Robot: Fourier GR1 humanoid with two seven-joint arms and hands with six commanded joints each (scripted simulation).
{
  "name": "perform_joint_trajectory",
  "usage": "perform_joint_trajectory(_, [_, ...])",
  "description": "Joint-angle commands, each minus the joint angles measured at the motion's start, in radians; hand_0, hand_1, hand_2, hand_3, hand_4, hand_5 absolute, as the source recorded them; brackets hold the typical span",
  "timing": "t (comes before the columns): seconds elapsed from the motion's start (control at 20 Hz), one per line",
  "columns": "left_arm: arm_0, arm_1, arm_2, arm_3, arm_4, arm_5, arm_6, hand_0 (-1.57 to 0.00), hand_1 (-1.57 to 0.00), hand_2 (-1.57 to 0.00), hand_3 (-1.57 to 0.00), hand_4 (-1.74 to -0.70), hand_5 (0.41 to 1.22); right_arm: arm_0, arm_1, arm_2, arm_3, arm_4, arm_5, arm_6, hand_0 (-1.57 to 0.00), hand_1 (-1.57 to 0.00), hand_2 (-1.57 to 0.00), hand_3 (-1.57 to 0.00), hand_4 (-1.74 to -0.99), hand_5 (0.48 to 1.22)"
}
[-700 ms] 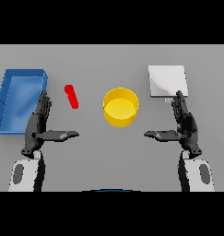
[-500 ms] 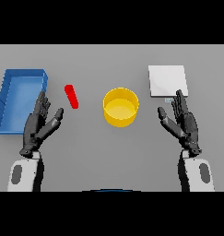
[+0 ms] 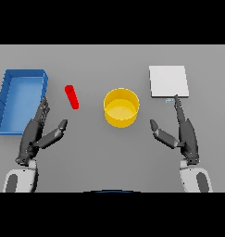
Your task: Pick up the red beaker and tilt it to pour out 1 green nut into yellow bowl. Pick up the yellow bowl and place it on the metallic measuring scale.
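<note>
So the left hand (image 3: pixel 39 133) had drawn back a little from the red beaker (image 3: pixel 71 96), fingers straight, holding nothing. Right hand (image 3: pixel 181 132) idled open near the measuring scale (image 3: pixel 168 81); yellow bowl (image 3: pixel 121 107) untouched, so pouring hadn't started.

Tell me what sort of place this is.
Likely a lab-style bench: a plain grey table with a small red beaker, a round yellow bowl and a flat metallic measuring scale.

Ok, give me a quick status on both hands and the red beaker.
Left hand open, right hand open, both holding nothing. Small red beaker standing untouched on the grey table. Round yellow bowl beside it, path clear.
</note>
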Motion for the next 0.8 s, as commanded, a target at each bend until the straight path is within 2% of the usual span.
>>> perform_joint_trajectory(0.0, [-0.008,-0.002,-0.005,0.009,-0.009,0.002,0.009,0.00,0.00,0.00,0.00,-1.16,0.602,0.001,-0.008,-0.009,-0.010,-0.023,0.016,0.004,0.00,0.00,0.00,0.00,-1.192,0.600])
perform_joint_trajectory(0.05, [0.001,0.000,-0.008,0.019,-0.015,-0.002,0.002,0.00,0.00,0.00,0.00,-1.16,0.602,-0.010,-0.009,-0.012,-0.004,-0.034,0.025,0.013,0.00,0.00,0.00,0.00,-1.199,0.603])
perform_joint_trajectory(0.15, [-0.050,-0.005,-0.002,0.080,-0.028,0.006,-0.002,0.00,0.00,0.00,0.00,-1.17,0.605,0.001,-0.010,-0.017,-0.014,-0.060,0.043,-0.008,0.00,0.00,0.00,0.00,-1.224,0.611])
perform_joint_trajectory(0.3, [-0.134,-0.027,-0.011,0.180,-0.065,0.026,-0.023,0.00,0.00,0.00,0.00,-1.22,0.622,0.006,-0.017,-0.011,-0.018,-0.041,0.039,-0.007,0.00,0.00,0.00,0.00,-1.246,0.627])
perform_joint_trajectory(0.4, [-0.194,-0.027,0.008,0.259,-0.077,0.045,-0.029,0.00,0.00,0.00,0.00,-1.23,0.629,0.019,-0.012,-0.010,-0.032,-0.057,0.048,-0.030,0.00,0.00,0.00,0.00,-1.260,0.633])
perform_joint_trajectory(0.55, [-0.259,-0.026,0.028,0.361,-0.080,0.048,-0.073,0.00,0.00,0.00,0.00,-1.25,0.650,0.001,-0.007,-0.015,-0.019,-0.069,0.050,-0.018,0.00,0.00,0.00,0.00,-1.280,0.634])
perform_joint_trajectory(0.75, [-0.344,-0.025,0.056,0.458,-0.071,0.051,-0.107,0.00,0.00,0.00,0.00,-1.27,0.677,0.015,-0.013,-0.017,-0.001,-0.057,0.046,-0.045,0.00,0.00,0.00,0.00,-1.268,0.635])
